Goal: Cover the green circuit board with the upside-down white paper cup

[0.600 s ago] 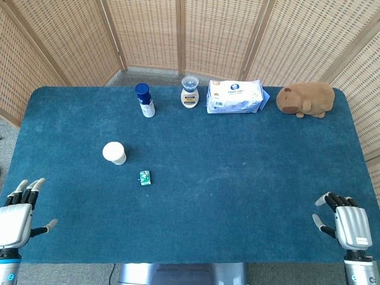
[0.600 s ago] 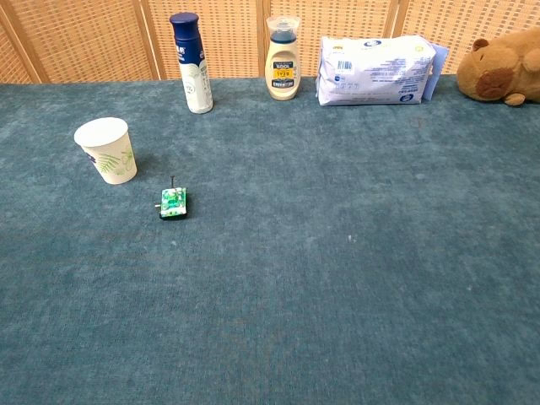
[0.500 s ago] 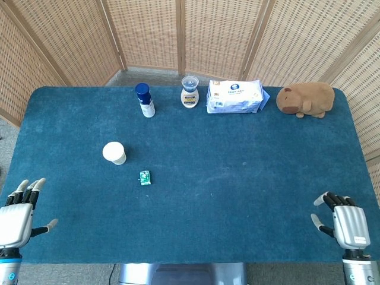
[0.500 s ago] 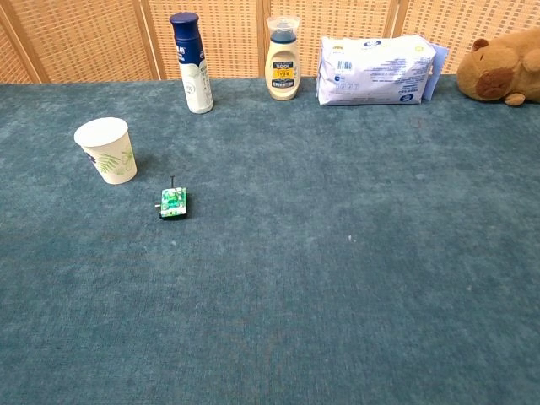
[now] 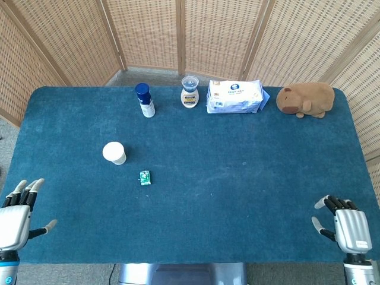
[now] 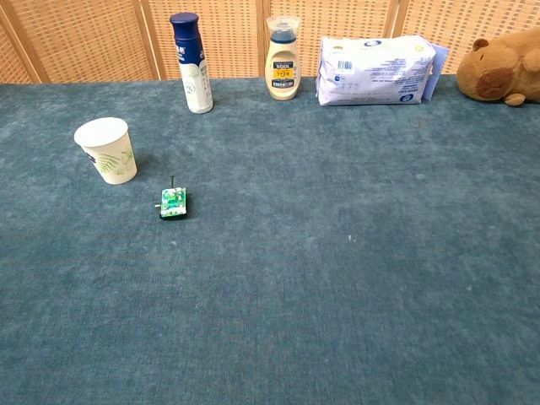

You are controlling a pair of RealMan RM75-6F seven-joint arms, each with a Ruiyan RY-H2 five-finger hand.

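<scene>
The white paper cup (image 5: pixel 114 152) (image 6: pixel 107 150) stands on the blue table with a leaf print on its side. The small green circuit board (image 5: pixel 145 177) (image 6: pixel 173 202) lies flat just right of it and nearer to me, a short gap apart from the cup. My left hand (image 5: pixel 16 218) hovers at the near left corner, fingers spread and empty. At the near right corner my right hand (image 5: pixel 345 227) is also empty with its fingers apart. Neither hand appears in the chest view.
Along the far edge stand a blue-capped spray bottle (image 5: pixel 144 100) (image 6: pixel 191 62), a cream bottle (image 5: pixel 189 91) (image 6: pixel 283 58), a pack of wipes (image 5: pixel 235 97) (image 6: pixel 375 70) and a brown plush animal (image 5: pixel 305 99) (image 6: pixel 501 69). A wicker screen (image 5: pixel 190 29) rises behind the table.
Both hands have slid slightly toward the near edge of the table. The cup and the circuit board have not moved.
</scene>
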